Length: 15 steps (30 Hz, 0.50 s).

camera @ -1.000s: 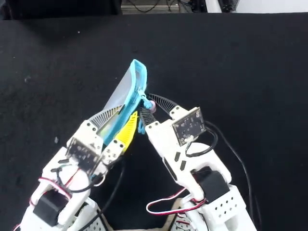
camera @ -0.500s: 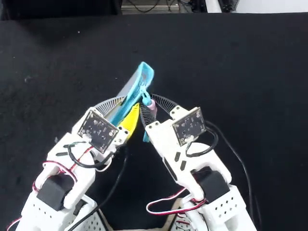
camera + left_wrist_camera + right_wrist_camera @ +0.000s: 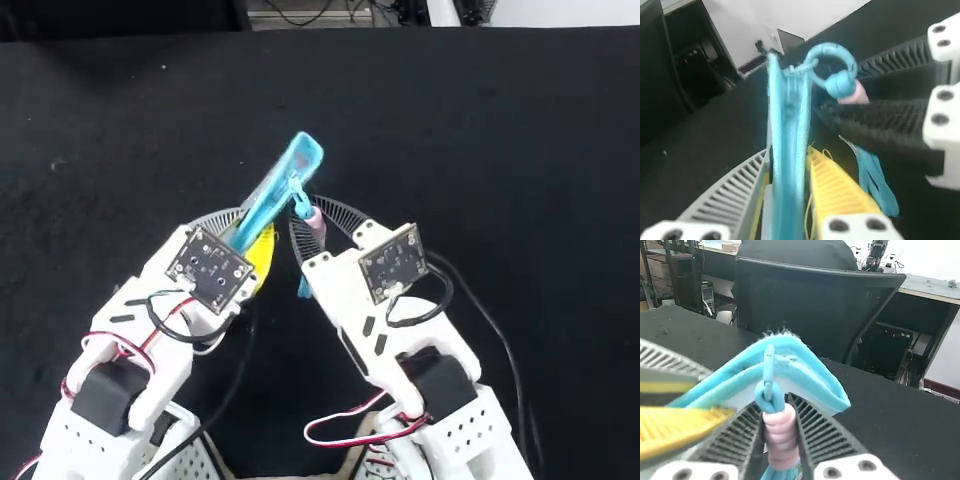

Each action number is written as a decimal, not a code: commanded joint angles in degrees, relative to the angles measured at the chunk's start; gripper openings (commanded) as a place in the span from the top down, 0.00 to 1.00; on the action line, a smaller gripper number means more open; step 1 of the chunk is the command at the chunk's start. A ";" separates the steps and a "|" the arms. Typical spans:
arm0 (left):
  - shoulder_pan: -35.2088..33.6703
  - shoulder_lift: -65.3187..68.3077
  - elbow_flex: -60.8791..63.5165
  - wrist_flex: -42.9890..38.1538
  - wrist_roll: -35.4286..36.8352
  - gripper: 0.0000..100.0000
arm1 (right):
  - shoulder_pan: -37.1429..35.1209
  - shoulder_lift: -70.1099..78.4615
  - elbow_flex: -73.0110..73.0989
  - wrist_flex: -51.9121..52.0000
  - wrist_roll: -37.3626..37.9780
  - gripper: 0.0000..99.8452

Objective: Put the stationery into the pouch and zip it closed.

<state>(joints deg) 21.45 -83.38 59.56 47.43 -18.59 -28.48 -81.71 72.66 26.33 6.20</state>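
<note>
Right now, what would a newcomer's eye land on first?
The bright blue pouch, held on edge over the middle of the black table. The left gripper, with its yellow finger, clamps the pouch's body, while the right gripper pinches the pink zip pull beside it.

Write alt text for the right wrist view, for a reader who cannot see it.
The right gripper, black and ribbed, clamps a pink zip pull at the edge of a light blue fabric pouch held over a black table. The left gripper grips the pouch alongside; a black mesh chair stands behind.
</note>
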 commanded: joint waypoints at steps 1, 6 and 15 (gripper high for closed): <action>-0.22 0.79 -0.22 -7.47 -0.44 0.88 | -0.97 -1.19 -0.31 0.18 0.09 0.99; -0.13 1.85 2.42 -8.53 -0.35 0.89 | -0.79 -1.19 -0.31 0.18 0.09 0.99; -0.13 -8.62 5.14 -6.33 -0.62 0.97 | -0.70 -1.19 -0.31 0.00 -0.18 0.99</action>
<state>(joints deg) 21.54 -86.46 64.13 40.04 -18.51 -28.48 -81.71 72.66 26.33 6.20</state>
